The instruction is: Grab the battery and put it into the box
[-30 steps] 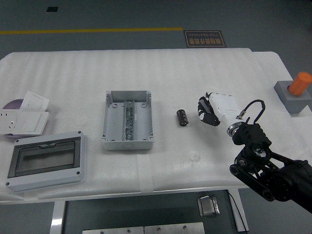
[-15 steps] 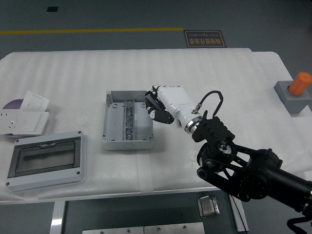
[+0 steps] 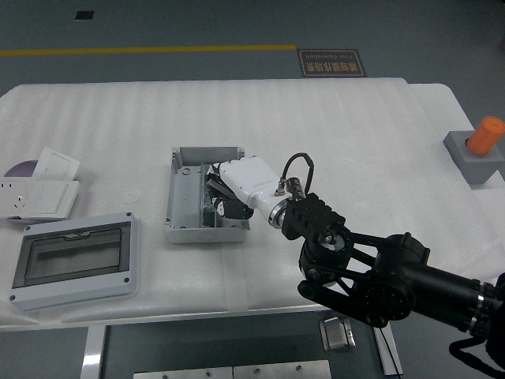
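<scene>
The open grey box (image 3: pixel 180 170) lies at the table's middle, with a metal rail down its inside. My right hand (image 3: pixel 219 201) comes in from the lower right. Its white back (image 3: pixel 246 178) covers the box's right half. The dark fingers (image 3: pixel 215 189) curl downward inside the box. The battery does not show anywhere on the table. It is hidden under the wrist, right of the box. The left hand is out of view.
A grey enclosure with a clear lid (image 3: pixel 75 260) sits at the front left. White socket plates (image 3: pixel 39 189) lie behind it. An orange cylinder in a grey block (image 3: pixel 481 146) stands at the far right edge.
My right hand has swept left from beside the battery to over the box and lowered its fingers inside. The battery still lies on the table right of the box.
</scene>
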`<state>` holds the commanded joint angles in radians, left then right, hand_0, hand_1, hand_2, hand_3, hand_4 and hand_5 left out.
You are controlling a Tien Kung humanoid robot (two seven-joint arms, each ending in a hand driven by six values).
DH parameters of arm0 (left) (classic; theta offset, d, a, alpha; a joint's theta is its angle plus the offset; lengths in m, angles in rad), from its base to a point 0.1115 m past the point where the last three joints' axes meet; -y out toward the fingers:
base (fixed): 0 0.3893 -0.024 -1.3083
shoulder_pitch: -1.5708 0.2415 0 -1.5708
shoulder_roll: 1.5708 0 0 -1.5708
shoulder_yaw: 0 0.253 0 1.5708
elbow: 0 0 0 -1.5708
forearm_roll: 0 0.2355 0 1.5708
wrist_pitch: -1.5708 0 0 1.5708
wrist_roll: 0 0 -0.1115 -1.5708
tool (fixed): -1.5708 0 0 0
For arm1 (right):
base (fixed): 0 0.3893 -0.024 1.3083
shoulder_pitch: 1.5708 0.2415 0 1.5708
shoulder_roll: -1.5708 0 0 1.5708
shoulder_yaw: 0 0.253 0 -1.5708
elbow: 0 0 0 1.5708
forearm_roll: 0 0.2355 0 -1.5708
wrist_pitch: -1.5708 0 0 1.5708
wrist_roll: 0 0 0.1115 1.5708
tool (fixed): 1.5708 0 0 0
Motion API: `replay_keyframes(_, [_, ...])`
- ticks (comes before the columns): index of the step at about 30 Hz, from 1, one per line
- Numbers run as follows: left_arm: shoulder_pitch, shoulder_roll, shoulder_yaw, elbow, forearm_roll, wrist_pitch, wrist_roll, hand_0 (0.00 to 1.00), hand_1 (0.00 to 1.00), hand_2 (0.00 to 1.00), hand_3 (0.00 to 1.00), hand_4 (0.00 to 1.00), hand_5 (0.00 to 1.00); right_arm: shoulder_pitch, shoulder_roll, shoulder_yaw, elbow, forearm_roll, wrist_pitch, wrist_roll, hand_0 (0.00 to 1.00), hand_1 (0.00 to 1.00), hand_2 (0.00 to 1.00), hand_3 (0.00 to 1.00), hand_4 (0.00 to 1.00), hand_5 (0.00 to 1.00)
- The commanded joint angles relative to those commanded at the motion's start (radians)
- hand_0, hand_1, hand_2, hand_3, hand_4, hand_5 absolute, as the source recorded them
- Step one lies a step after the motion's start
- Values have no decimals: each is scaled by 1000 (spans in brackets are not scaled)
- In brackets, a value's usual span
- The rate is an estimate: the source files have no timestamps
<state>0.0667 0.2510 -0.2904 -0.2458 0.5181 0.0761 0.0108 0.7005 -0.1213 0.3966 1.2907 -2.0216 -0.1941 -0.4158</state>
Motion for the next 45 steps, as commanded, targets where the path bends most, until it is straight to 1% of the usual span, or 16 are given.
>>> replay_keyframes(3, [0, 1, 0, 0, 0, 0, 0, 638, 670, 572, 598, 741, 365, 0, 3, -1, 2, 3, -4, 2, 776, 903, 905, 921, 591, 371])
replay_keyframes(4, [-1, 1, 0, 0, 0, 0, 0, 637, 669, 566, 598, 737, 369, 0, 3, -1, 3, 4, -5, 3, 828, 928, 924, 938, 639, 394])
replay_keyframes(9, [-2, 1, -1, -1, 1, -1, 1, 637, 669, 566, 598, 737, 369, -10, -2, 19, 7, 18, -21, 13, 828, 928, 924, 938, 639, 394])
replay_keyframes(10, [-2, 1, -1, -1, 2, -1, 1, 636, 670, 558, 598, 734, 370, -13, -8, 27, 7, 20, -24, 16, 830, 922, 917, 935, 665, 417])
replay_keyframes(11, [-2, 0, -1, -1, 1, -1, 1, 636, 670, 558, 598, 734, 370, -15, -16, 36, 7, 23, -28, 19, 830, 922, 917, 935, 665, 417])
replay_keyframes(15, [-2, 0, -2, -1, 2, -1, 1, 636, 670, 558, 598, 734, 370, -13, -74, 58, -7, 44, -27, 26, 830, 922, 917, 935, 665, 417])
replay_keyframes(16, [-3, 0, -3, -2, 3, -1, 1, 636, 670, 554, 594, 725, 370, -8, -96, 55, -17, 52, -19, 26, 814, 906, 900, 920, 690, 437])
replay_keyframes(17, [-3, 0, -3, -2, 2, -1, 1, 636, 670, 554, 594, 725, 370, -2, -114, 46, -28, 59, -11, 26, 814, 906, 900, 920, 690, 437])
replay_keyframes(21, [-4, 0, -5, -2, 2, -1, 1, 636, 670, 554, 594, 725, 370, 29, -190, -12, -80, 93, 26, 34, 814, 906, 900, 920, 690, 437])
replay_keyframes(22, [-5, 0, -6, -2, 3, -1, 1, 636, 669, 554, 593, 726, 374, 37, -205, -31, -93, 101, 35, 37, 791, 883, 886, 914, 697, 441])
replay_keyframes(26, [-7, 0, -6, -2, 2, -1, 2, 636, 669, 554, 593, 726, 374, 61, -239, -105, -127, 129, 60, 47, 791, 883, 886, 914, 697, 441])
replay_keyframes(29, [-7, 0, -6, -2, 2, -1, 2, 636, 670, 552, 591, 717, 368, 76, -246, -150, -141, 141, 68, 54, 794, 883, 876, 909, 704, 433])
replay_keyframes(32, [-7, -1, -5, -2, 2, -1, 2, 636, 670, 552, 591, 717, 368, 90, -241, -182, -160, 152, 69, 60, 794, 883, 876, 909, 704, 433])
replay_keyframes(39, [-7, 0, -4, -3, 2, -2, 1, 635, 670, 549, 592, 705, 359, 106, -227, -189, -191, 166, 40, 77, 791, 884, 880, 906, 709, 432])
replay_keyframes(41, [-7, 0, -3, -3, 3, -1, 1, 635, 669, 547, 592, 703, 361, 108, -225, -191, -198, 170, 33, 82, 784, 873, 864, 898, 707, 433])
replay_keyframes(45, [-9, 1, -4, -4, 7, -1, 1, 635, 669, 547, 592, 703, 361, 114, -219, -202, -227, 184, 24, 95, 784, 873, 864, 898, 707, 433])
